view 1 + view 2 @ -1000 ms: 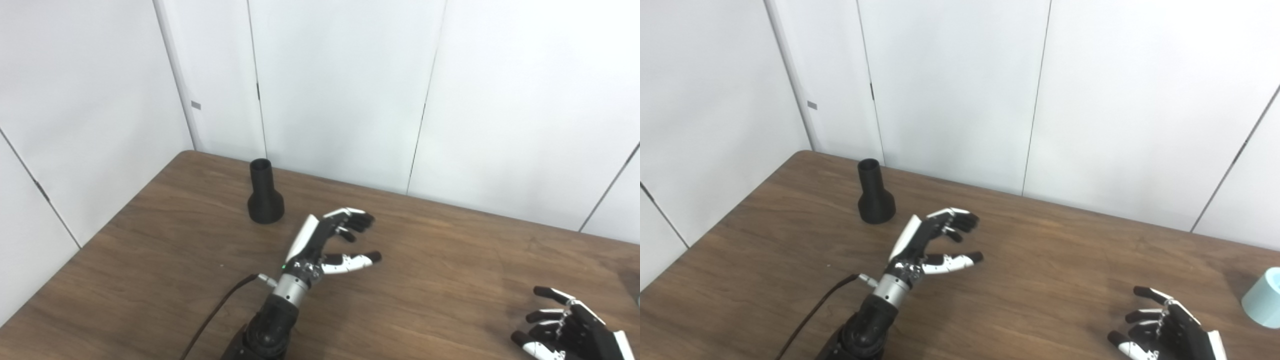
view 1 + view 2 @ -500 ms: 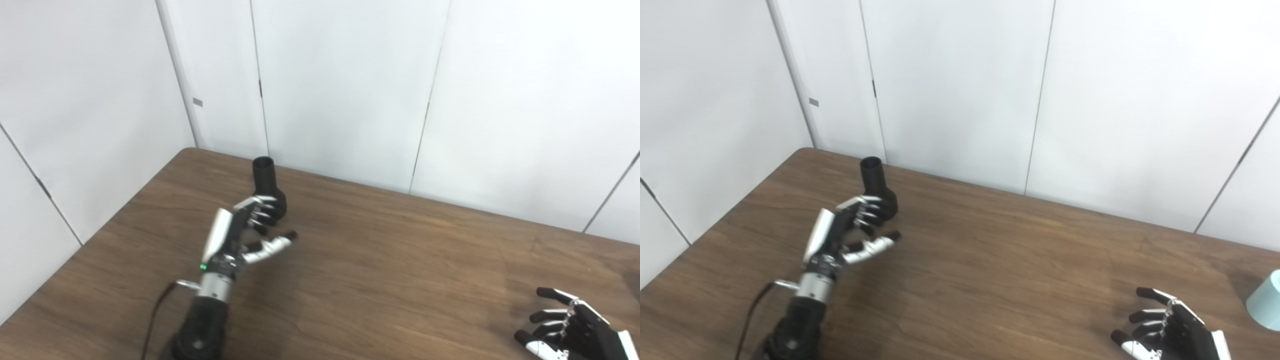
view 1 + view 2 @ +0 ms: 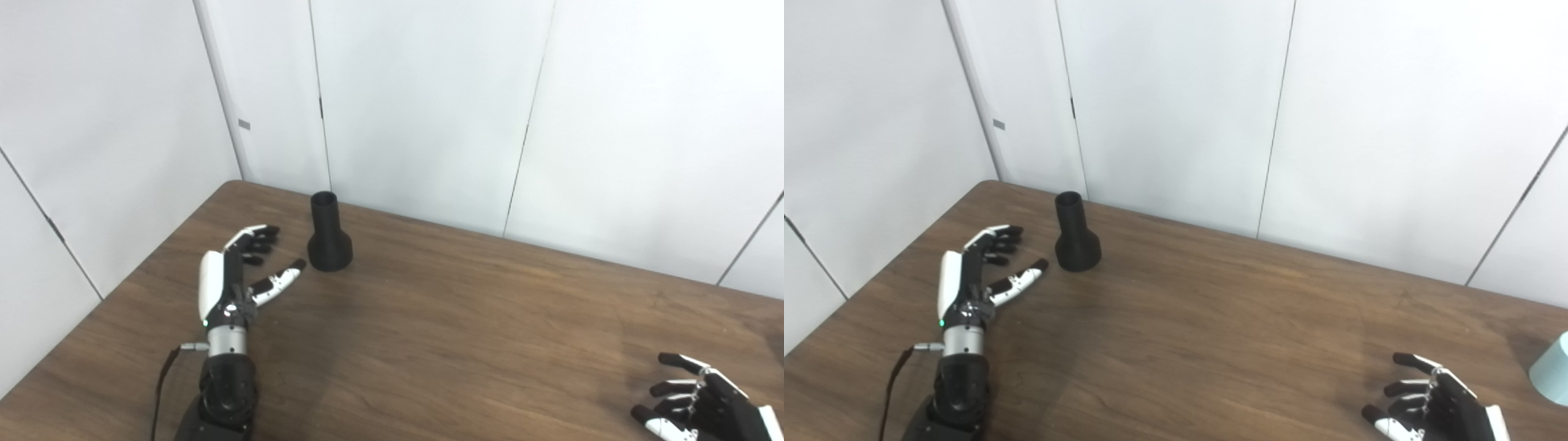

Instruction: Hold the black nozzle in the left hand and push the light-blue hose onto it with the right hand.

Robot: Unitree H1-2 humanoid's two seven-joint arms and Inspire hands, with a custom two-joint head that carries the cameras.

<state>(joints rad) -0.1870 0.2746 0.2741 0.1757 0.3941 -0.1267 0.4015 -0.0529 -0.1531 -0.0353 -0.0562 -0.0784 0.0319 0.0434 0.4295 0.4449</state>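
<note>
Bench [image 3: 465, 343]: wood-grain top, carries all items. Left hand [image 3: 236, 272]: fingers spread wide, holding nothing, just left of the nozzle, not touching. Right hand [image 3: 1436, 407]: at the near right edge, fingers apart and curled, empty. Nozzle [image 3: 327, 233]: black, upright on its flared base near the far left corner. Hose [image 3: 1551, 375]: light-blue end at the right edge, mostly out of frame. Judged: nozzle rigid, light, smooth; grip the wide base, leaving the narrow neck free for the hose

A bare lab cell: white partition panels [image 3: 422, 110] enclosing a wooden table [image 3: 465, 331]
</note>
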